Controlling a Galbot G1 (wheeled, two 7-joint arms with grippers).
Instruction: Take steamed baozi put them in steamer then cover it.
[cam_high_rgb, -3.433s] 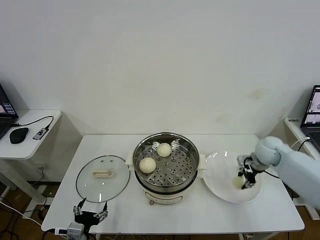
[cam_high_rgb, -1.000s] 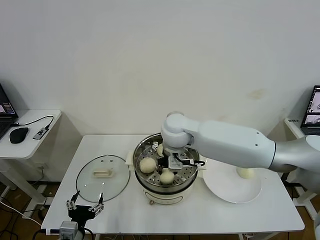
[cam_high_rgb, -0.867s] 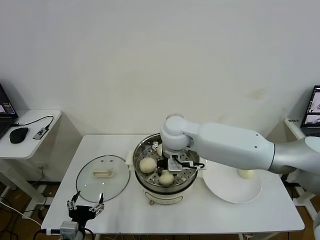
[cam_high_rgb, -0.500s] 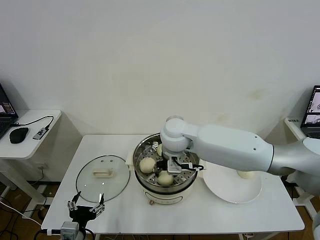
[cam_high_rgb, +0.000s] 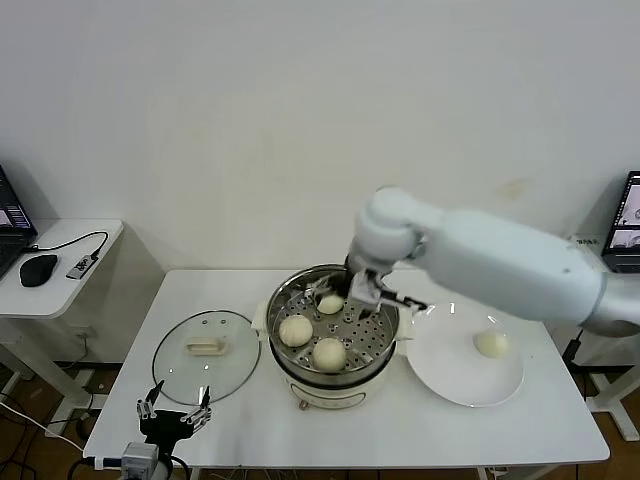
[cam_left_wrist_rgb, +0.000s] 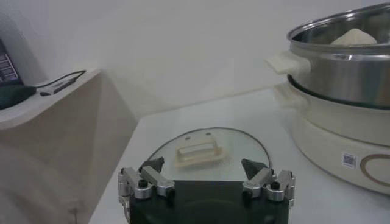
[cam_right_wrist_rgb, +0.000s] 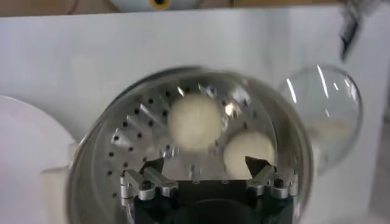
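Cover (cam_high_rgb: 205, 356) flat beside steamer (cam_high_rgb: 290, 372) — handle (cam_high_rgb: 204, 347) long axis left-right.

The right gripper (cam_high_rgb: 368, 292) is blurred in the head view, its fingers indistinct, and it partly hides the far bun (cam_high_rgb: 330, 303). The left gripper (cam_high_rgb: 172, 412) sits at that view's bottom edge, its arm cut off. The left wrist view crops the steamer (cam_left_wrist_rgb: 347, 58) at the edge.

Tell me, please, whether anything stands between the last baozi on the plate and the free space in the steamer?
Nothing visible blocks it. The last baozi lies alone on the plate. The steamer is uncovered; the cover lies beside it. The open right pincer hangs above the steamer.
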